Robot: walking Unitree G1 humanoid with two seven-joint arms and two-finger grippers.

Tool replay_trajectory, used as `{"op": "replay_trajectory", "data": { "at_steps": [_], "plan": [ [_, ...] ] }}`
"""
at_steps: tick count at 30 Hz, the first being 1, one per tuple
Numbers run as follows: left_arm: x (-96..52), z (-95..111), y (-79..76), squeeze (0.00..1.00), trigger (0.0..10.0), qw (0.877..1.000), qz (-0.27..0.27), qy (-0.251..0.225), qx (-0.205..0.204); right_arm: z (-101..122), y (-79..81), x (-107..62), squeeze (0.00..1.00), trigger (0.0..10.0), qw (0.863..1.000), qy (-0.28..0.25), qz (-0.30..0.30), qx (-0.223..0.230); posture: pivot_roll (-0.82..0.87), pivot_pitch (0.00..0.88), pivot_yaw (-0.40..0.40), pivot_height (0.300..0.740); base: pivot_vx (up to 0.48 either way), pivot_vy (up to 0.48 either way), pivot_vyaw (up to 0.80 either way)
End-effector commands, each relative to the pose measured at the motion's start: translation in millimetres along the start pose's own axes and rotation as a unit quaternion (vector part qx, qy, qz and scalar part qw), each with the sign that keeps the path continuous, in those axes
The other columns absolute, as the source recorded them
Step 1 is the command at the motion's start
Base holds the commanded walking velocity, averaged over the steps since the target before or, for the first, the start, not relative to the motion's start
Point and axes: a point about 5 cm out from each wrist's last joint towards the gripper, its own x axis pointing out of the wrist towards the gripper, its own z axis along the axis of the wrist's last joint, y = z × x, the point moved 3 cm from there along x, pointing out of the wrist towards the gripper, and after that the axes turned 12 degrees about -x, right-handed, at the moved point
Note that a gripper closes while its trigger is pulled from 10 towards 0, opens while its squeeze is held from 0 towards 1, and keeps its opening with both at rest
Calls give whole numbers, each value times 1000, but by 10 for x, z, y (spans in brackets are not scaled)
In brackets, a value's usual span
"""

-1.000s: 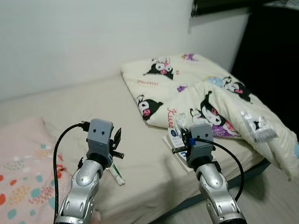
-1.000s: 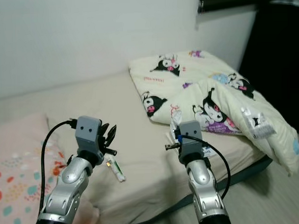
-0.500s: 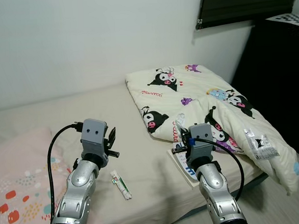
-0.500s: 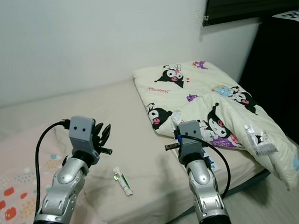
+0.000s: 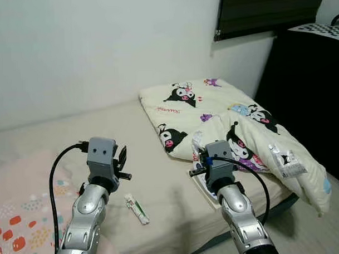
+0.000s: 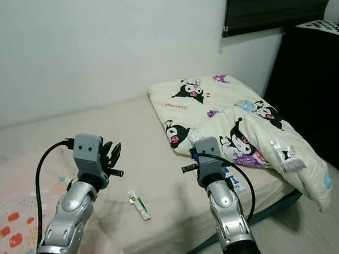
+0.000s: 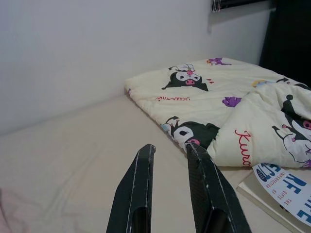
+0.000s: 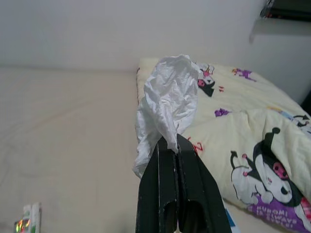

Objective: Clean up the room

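Observation:
My right gripper (image 8: 169,141) is shut on a crumpled white tissue (image 8: 167,97), held up above the bed's front right part, next to the folded blanket. In the eye views that gripper (image 5: 201,152) sits over a booklet (image 5: 207,188) lying at the mattress edge. My left gripper (image 7: 170,145) is open with nothing between its fingers; it hovers over the beige mattress (image 5: 103,129) on the left (image 5: 121,160). A small white and green tube (image 5: 137,209) lies on the sheet below and to the right of the left gripper.
A cream blanket with black cartoon figures (image 5: 230,116) covers the bed's right side, with a plastic packet (image 5: 284,160) on it. A pink patterned pillow (image 5: 19,213) lies at the left. A dark cabinet (image 5: 315,83) stands at the right; a white wall is behind.
The whole picture has shifted, so the camera moved. Both arms keep about the same pose, and the right gripper still holds the tissue.

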Motion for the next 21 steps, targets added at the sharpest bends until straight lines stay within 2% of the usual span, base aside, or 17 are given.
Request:
{"op": "replay_trajectory", "data": {
  "at_steps": [1,3,9,17,21],
  "plan": [
    [-22,-29,19,0,10000,1000,6,6,-6,-69,20,3,0,10000,1000,20,8,13,89,14,-36,740,0,0,0],
    [-19,-20,12,0,10000,1000,5,4,-5,-80,16,3,0,10000,999,23,6,30,93,16,-38,740,0,0,-400],
    [-15,-9,1,0,10000,1000,5,1,-7,-61,8,9,0,10000,999,17,2,36,91,17,-36,740,0,0,-800],
    [-9,16,-13,0,10000,1000,5,-7,-3,-45,-26,11,0,10000,999,13,-6,30,91,17,-34,740,0,0,-800],
    [-1,24,-9,0,10000,1000,8,-9,-1,-52,-31,5,0,10000,1000,14,-6,6,90,14,-33,740,0,0,-800]
  ]
}}
